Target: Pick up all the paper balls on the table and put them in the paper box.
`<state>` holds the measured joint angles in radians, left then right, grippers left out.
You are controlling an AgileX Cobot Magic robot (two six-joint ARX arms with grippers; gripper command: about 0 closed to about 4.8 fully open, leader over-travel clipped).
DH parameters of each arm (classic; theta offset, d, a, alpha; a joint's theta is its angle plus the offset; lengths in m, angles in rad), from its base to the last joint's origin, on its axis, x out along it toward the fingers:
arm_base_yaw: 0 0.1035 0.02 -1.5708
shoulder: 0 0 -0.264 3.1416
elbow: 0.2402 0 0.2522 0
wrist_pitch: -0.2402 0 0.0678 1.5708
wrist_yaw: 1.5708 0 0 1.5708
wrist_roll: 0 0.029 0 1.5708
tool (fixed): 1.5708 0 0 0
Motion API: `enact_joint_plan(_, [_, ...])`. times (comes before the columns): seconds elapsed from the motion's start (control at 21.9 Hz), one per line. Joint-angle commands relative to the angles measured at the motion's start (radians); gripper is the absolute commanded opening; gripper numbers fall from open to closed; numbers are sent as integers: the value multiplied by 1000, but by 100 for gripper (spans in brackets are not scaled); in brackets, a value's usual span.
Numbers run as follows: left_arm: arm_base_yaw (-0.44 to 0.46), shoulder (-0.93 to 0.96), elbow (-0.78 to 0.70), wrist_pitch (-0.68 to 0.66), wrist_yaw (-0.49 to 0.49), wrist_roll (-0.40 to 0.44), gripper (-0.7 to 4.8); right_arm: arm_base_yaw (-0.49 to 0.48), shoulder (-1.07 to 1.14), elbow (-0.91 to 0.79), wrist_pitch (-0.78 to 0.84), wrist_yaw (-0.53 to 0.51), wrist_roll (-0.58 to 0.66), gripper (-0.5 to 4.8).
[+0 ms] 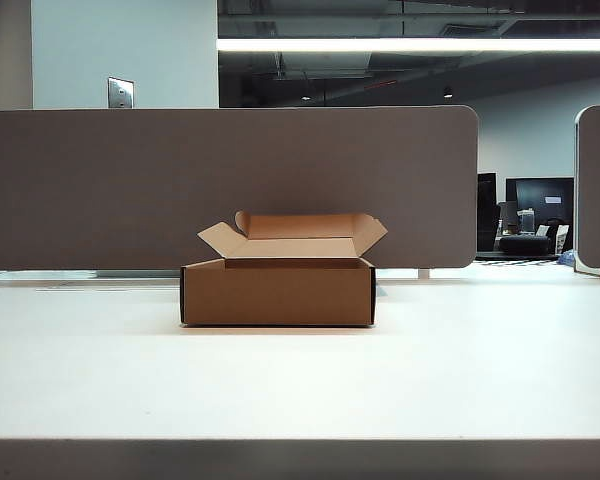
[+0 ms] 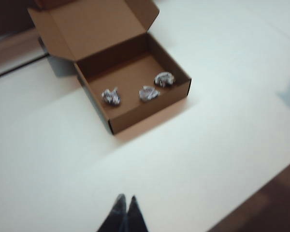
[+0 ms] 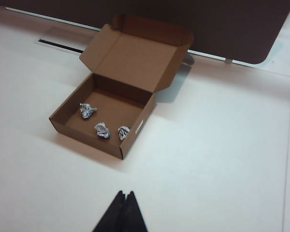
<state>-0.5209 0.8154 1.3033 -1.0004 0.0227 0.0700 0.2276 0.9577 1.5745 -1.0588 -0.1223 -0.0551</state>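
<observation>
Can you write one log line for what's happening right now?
paper balls: three in paper box | left tool: shut, empty | right tool: shut, empty

We read this as open-plan office. White counter (image 1: 460, 370) backed by grey-brown partition panel (image 1: 230, 185) with rounded corner. Beyond it at 2 o'clock, dark monitors (image 1: 542, 200) on another desk. Overhead at 12 o'clock, fluorescent strip light (image 1: 420, 45) under exposed dark ceiling. Wall switch plate (image 1: 120, 93) at 10 o'clock.

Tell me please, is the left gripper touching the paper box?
Apart. In the left wrist view the left gripper, shut, is separated from the paper box by a wide strip of bare white table; the paper balls lie inside the box.
</observation>
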Motion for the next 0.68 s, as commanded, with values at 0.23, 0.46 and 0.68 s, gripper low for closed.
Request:
enact_joint_plan(0.23, [3, -497, -631, 558, -385, -65, -4, 1, -392, -659, 455, 259, 25, 0])
enact_joint_plan(0.46, [3, -553, -852, 676, -380, -132, -5, 2, -486, -952, 673, 251, 88, 0])
enact_joint_plan(0.68, [3, -629, -1036, 854, -314, -82, -5, 2, -626, -1162, 876, 251, 86, -1])
